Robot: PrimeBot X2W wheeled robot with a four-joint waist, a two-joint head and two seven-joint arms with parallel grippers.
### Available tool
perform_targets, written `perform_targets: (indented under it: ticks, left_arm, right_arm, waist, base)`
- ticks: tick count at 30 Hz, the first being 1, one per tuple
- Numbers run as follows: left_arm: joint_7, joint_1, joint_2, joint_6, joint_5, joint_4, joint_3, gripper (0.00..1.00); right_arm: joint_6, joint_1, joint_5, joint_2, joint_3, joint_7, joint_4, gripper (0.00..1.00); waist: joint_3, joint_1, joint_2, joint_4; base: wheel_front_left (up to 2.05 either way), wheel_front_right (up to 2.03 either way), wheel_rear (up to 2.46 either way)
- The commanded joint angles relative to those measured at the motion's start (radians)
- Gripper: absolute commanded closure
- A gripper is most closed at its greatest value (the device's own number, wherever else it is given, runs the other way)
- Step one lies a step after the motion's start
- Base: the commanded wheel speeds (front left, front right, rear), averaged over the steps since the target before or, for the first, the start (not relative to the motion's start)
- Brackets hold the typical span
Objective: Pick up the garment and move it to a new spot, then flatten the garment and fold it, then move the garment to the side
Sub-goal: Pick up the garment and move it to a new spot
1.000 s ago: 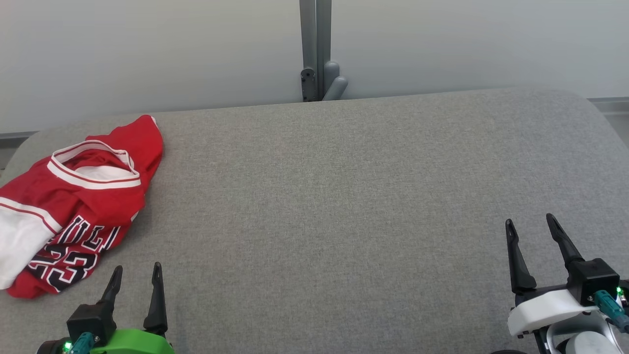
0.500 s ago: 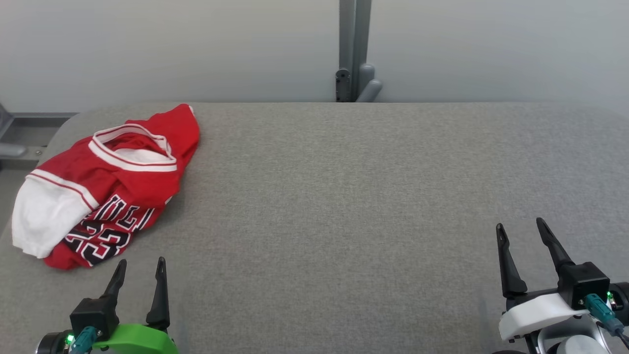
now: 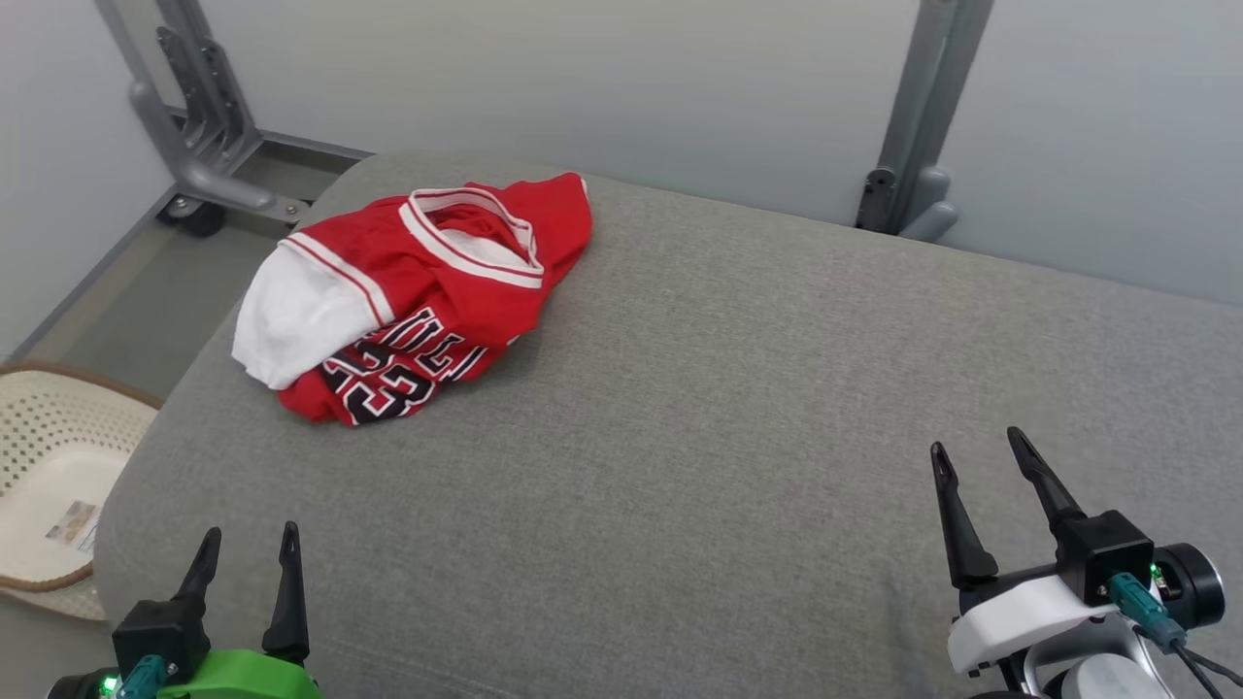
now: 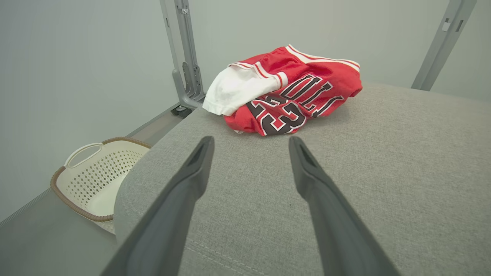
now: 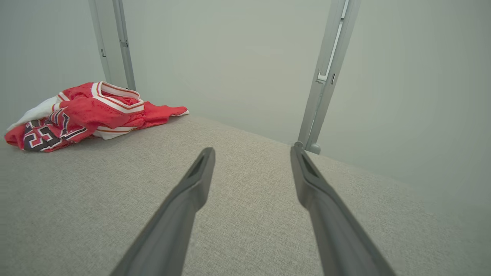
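Observation:
The garment is a red jersey with white trim and black lettering, lying crumpled near the far left corner of the grey cushioned surface. In the left wrist view the garment lies just beyond the fingertips. It sits far off to the left in the right wrist view, the garment bunched up. My left gripper hovers open at the near left edge, well short of the cloth. My right gripper is open at the near right, with nothing between its fingers.
A cream perforated laundry basket stands on the floor left of the surface, also in the left wrist view as the basket. Grey metal posts and a bracket rise behind, against a pale wall.
The camera has turned left, so the whole picture shifted right and the basket and left edge came into view. Both grippers stay open and the garment lies as before.

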Motion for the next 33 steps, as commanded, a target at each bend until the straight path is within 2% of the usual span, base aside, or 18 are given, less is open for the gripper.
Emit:
perform_targets:
  ticks: [1,8,13,16,22,24,30,33]
  left_arm:
    - [0.000,0.008,-0.001,0.001,-0.007,-0.004,0.002,0.00]
    - [0.000,-0.056,-0.004,0.001,-0.038,0.013,-0.041,0.00]
    - [0.001,-0.172,0.011,0.001,-0.087,0.060,-0.109,0.00]
    - [0.016,-0.309,0.028,0.001,-0.140,0.107,-0.190,0.00]
    - [0.088,-0.570,0.113,0.001,-0.291,0.234,-0.396,0.00]
    - [0.114,-0.660,0.145,0.001,-0.382,0.312,-0.468,0.00]
    - [0.138,-0.748,0.201,0.001,-0.541,0.488,-0.504,0.00]
    - [0.149,-0.767,0.222,0.001,-0.572,0.569,-0.517,0.00]
  right_arm:
    - [0.000,-0.009,0.008,-0.001,0.005,-0.003,0.005,0.00]
    - [0.000,-0.010,0.007,-0.018,0.023,-0.003,-0.001,0.00]
    - [0.000,-0.039,-0.004,-0.040,0.024,-0.003,-0.013,0.00]
    - [-0.001,-0.074,-0.015,-0.063,0.031,-0.003,-0.024,0.00]
    - [-0.001,-0.169,-0.034,-0.092,0.054,-0.003,-0.049,0.00]
    - [-0.001,-0.194,-0.032,-0.089,0.053,-0.003,-0.059,0.00]
    - [-0.001,-0.218,-0.035,-0.082,0.059,-0.003,-0.076,0.00]
    - [-0.001,-0.218,-0.029,-0.080,0.060,-0.003,-0.089,0.00]
  waist:
    - [-0.011,0.0000,0.0000,0.071]
    - [0.041,0.0000,0.0000,0.019]
    - [0.123,0.0000,0.0000,-0.031]
    - [0.209,0.0000,0.0000,-0.072]
    - [0.383,0.0000,0.0000,-0.158]
    - [0.434,0.0000,0.0000,-0.191]
    - [0.467,0.0000,0.0000,-0.256]
    - [0.463,0.0000,0.0000,-0.278]
  base:
    - [0.00,0.00,0.00]
    - [0.00,0.00,0.00]
    - [0.00,0.00,0.00]
    - [0.00,0.00,0.00]
    - [0.00,0.00,0.00]
    - [0.00,0.00,0.00]
    - [0.00,0.00,0.00]
    - [0.00,0.00,0.00]
